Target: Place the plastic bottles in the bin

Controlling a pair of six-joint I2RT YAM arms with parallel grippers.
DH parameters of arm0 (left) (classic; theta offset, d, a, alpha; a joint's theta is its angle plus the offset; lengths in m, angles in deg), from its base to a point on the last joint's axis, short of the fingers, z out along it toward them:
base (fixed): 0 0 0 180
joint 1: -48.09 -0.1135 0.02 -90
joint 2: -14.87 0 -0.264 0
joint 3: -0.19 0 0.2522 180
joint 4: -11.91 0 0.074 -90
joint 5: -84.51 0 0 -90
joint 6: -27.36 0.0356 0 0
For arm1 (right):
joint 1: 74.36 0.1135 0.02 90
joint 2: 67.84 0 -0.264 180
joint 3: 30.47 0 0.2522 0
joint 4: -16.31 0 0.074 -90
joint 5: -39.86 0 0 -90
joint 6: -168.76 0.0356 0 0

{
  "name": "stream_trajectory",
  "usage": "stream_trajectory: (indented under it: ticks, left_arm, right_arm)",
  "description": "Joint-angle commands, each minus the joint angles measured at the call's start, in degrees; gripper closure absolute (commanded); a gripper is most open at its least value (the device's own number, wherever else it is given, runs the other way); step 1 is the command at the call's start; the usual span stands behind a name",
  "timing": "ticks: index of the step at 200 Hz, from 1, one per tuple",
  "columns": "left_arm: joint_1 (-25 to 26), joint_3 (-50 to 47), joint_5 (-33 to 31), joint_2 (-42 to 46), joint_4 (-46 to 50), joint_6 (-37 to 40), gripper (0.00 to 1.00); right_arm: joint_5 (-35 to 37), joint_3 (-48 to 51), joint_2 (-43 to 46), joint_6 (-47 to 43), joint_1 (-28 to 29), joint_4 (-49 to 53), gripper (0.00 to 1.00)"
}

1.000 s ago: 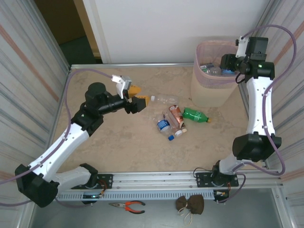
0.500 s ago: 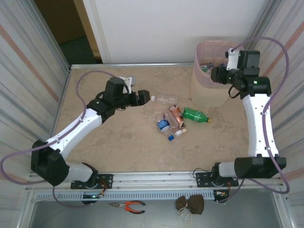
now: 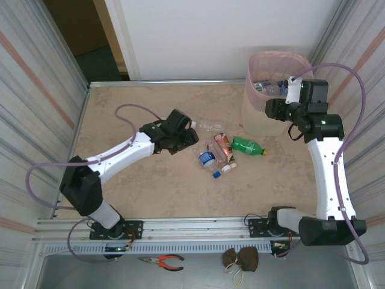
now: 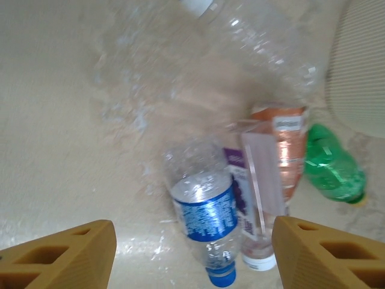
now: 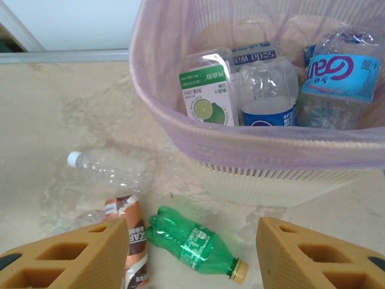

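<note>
Bottles [image 3: 246, 146] beside bin [image 3: 258, 125] — more inside

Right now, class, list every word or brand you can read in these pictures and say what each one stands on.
"Gat": large pink letters, cut off, on a clear bottle's light-blue label, in the bin.
"CAFE", probably: on the brown-labelled bottle on the table.
Print on the other labels, such as the lime-picture label and the green bottle, is too small or blurred.

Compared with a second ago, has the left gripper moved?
Yes. The left gripper has moved down toward the clear bottles; the green bottle lies unmoved beside the bin.
</note>
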Motion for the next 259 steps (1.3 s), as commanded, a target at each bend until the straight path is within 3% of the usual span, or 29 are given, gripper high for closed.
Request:
stream_trajectory:
  ticks: [1,115,259]
  left_arm:
    - [1.0,1.3,-0.2,-2.6,1.9,-5.4,0.30]
    - [2.2,5.0,10.6,-16.6,-5.5,-9.2,0.26]
    - [0.6,3.3,10.3,-20.1,-5.1,-9.3,0.30]
  right_arm:
    - [-1.6,1.1,1.8,0.8,0.3,-1.5,0.43]
    - [-4.0,2.4,3.3,0.8,0.3,-2.8,0.42]
    - [-4.7,2.7,3.5,1.1,0.4,-2.7,0.43]
